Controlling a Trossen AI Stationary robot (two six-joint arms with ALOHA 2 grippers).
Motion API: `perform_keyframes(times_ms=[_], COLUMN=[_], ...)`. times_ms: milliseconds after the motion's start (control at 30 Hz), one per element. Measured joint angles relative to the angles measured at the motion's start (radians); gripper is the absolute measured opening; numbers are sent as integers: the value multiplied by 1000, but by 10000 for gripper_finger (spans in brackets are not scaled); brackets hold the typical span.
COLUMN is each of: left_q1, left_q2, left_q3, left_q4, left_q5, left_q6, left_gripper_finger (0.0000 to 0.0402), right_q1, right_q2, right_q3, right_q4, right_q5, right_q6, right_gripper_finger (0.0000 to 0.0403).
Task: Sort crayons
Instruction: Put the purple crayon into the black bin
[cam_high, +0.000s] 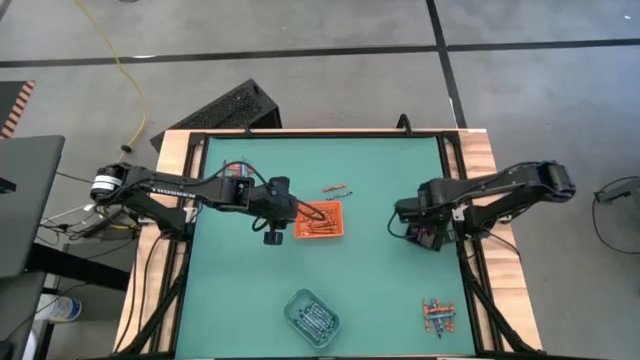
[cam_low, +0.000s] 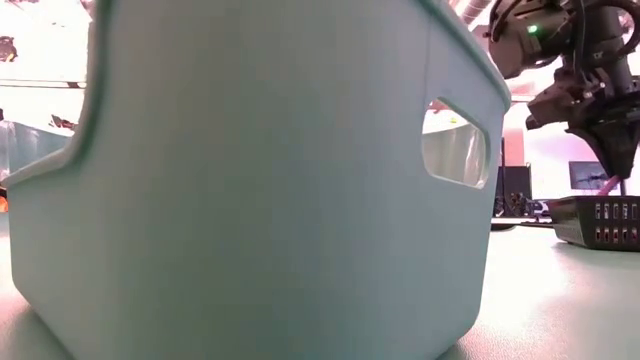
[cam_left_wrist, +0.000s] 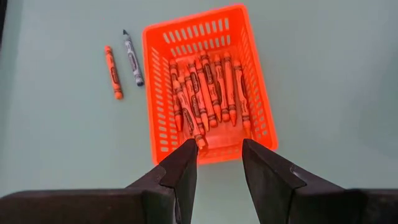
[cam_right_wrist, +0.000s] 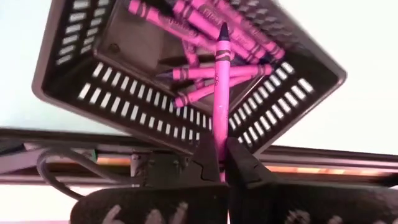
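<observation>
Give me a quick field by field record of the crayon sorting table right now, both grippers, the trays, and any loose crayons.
left gripper: open, empty, above the near end of the orange tray
orange tray contents: orange crayons
right gripper: shut on a magenta crayon, above the black tray
black tray contents: magenta crayons
pale blue-green tray: holds blue-grey crayons
loose beside orange tray: one orange crayon, one grey crayon
loose pile: front right of the table, mixed colours

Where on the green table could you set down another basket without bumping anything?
The middle of the green mat, between the orange basket, the pale blue basket and the loose crayons, is bare. It is bordered at the back by the orange basket under the left claw.
</observation>
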Motion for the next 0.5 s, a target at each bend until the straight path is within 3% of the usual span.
perform_keyframes(times_ms=[233, 500], left_q1=[0, 0], left_q2=[0, 0], left_q3=[0, 0], left_q4=[3, -19], left_q5=[-1, 46], left_q6=[-2, -13], left_gripper_finger=[118, 118], right_q1=[17, 15], right_q2=[73, 51], right_q3=[0, 0], right_q4=[-2, -5], right_q5=[-2, 1], right_q6=[1, 16], right_gripper_finger=[27, 77])
